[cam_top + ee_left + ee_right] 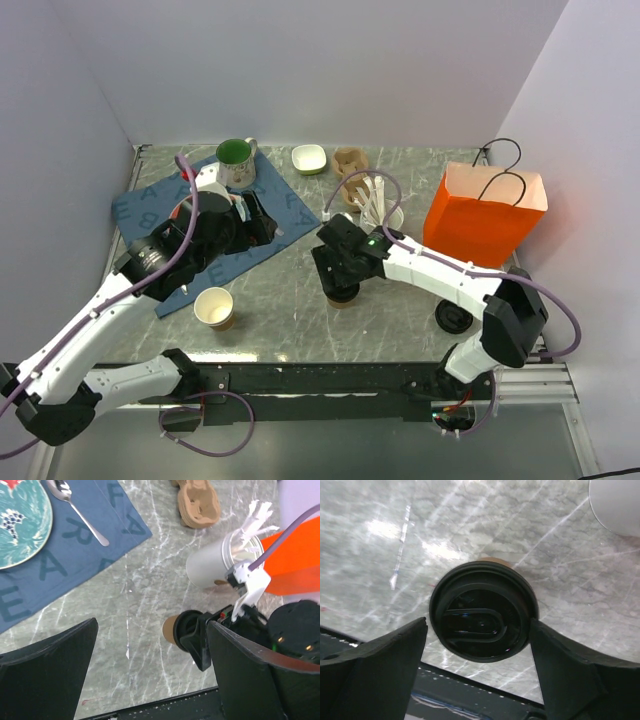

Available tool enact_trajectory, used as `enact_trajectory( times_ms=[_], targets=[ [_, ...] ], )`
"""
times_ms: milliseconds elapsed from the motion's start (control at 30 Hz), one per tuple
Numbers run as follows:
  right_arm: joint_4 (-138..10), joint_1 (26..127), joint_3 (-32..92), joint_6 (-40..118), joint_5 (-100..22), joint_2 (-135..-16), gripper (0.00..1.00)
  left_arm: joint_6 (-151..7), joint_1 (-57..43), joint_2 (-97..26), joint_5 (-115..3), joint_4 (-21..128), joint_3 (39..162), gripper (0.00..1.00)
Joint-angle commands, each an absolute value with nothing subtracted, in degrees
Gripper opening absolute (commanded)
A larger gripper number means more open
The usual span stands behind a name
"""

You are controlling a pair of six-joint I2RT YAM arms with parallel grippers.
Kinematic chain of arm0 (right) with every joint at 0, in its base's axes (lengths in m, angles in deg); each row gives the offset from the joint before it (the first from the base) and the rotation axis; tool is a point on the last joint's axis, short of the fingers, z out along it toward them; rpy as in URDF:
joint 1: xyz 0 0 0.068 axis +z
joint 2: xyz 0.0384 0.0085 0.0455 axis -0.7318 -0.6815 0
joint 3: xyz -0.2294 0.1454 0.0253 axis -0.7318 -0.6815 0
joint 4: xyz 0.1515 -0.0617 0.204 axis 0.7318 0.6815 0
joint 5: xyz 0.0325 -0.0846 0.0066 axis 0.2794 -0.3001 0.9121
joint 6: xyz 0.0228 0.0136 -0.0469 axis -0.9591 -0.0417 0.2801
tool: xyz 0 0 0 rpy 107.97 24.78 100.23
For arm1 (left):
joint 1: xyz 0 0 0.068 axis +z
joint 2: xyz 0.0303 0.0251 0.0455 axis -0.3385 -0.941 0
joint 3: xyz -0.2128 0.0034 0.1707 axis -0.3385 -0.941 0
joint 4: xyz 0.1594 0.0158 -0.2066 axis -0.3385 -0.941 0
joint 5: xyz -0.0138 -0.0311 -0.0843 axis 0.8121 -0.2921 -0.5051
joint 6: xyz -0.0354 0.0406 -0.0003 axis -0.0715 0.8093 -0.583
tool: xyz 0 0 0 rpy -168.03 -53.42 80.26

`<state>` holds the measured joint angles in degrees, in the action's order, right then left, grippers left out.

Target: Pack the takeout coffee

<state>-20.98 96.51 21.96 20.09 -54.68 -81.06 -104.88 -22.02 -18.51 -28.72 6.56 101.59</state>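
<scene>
Flanking the takeout coffee (482, 617), right jaws spread, touch unclear; left jaws wide apart, empty.

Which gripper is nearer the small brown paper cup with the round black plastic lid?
Right. The right gripper straddles the brown paper cup, one finger on either side of its lid. The left gripper hovers above the blue placemat, well off to the cup's left.

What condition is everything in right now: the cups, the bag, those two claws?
takeout coffee, upright, lid on
tan paper cup, upright, lidless
orange bag, standing upright, handles up
loose black lid, lying flat
left gripper, open, empty
right gripper, fingers flanking the takeout coffee; grip unclear
</scene>
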Motion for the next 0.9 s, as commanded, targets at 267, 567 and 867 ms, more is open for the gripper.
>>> enact_trajectory(
  times_ms=[267,567,867],
  targets=[
    [-18.5,98.5,25.5,19.2,-61.2,-83.7,0.69,-104.2,-21.6,-14.8,-23.0,6.6,100.6,0.97],
    [-15.5,98.3,29.4,19.0,-63.4,-87.3,0.69,-103.4,-21.5,-13.9,-22.5,6.1,99.9,0.97],
    [-11.6,96.4,20.0,12.7,-63.5,-78.7,0.69,-101.8,-21.5,-13.8,-22.3,7.6,99.6,0.97]
  ],
)
